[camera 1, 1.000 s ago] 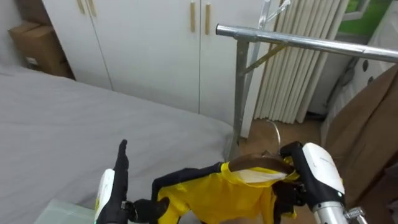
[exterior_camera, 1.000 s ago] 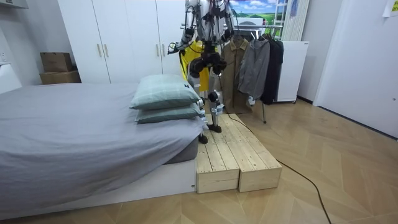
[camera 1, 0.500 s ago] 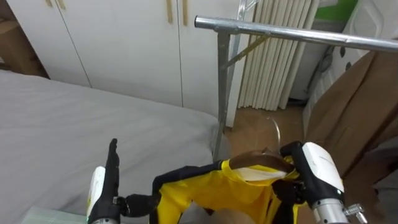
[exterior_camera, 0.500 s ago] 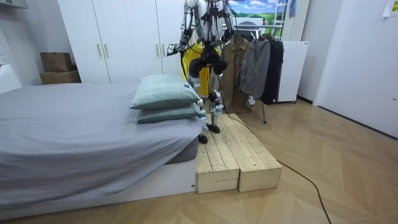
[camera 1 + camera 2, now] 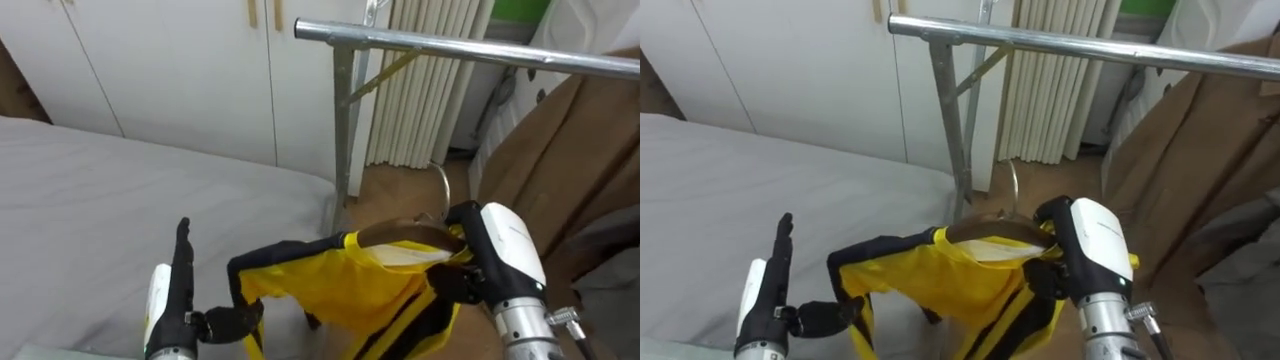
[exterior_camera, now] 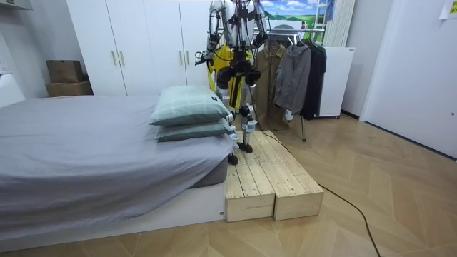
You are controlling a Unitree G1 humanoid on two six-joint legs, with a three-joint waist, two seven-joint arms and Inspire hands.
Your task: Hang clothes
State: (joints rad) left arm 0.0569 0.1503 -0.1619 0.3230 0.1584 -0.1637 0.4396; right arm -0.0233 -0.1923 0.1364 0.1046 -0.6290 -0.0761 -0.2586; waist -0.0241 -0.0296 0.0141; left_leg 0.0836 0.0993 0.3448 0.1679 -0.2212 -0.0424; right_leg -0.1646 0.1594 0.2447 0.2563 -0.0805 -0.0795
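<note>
Robot stood on the wooden platform (image 6: 272, 178) beside the bed (image 5: 110, 190), facing the clothes rail (image 5: 450, 48); white wardrobe (image 5: 170, 60) behind the bed.

Yellow garment (image 5: 345, 285), black-trimmed, was held up in the air by the right hand alone, below the rail and clear of it, above the corner of the bed. It sat on a wooden hanger (image 5: 400, 234), whose wire hook (image 5: 442, 190) stood up under the rail without touching it.

Right hand (image 5: 505, 255): fingers (image 5: 452, 285) clenched at the collar end of the garment, by the hanger's shoulder (whether they also gripped the hanger itself I could not tell).

Left hand (image 5: 165, 315): low and to the left, one finger straight up, the others open and appearing only to touch the garment's dark edge at its far left corner; the contact was small in the picture, so this is probable, not certain.

Brown coat (image 5: 560, 150) hung on the rail to the right. The room view showed more dark clothing (image 6: 294, 75) on the same rail, and two pillows (image 6: 191, 113) stacked on the bed near the robot.
</note>
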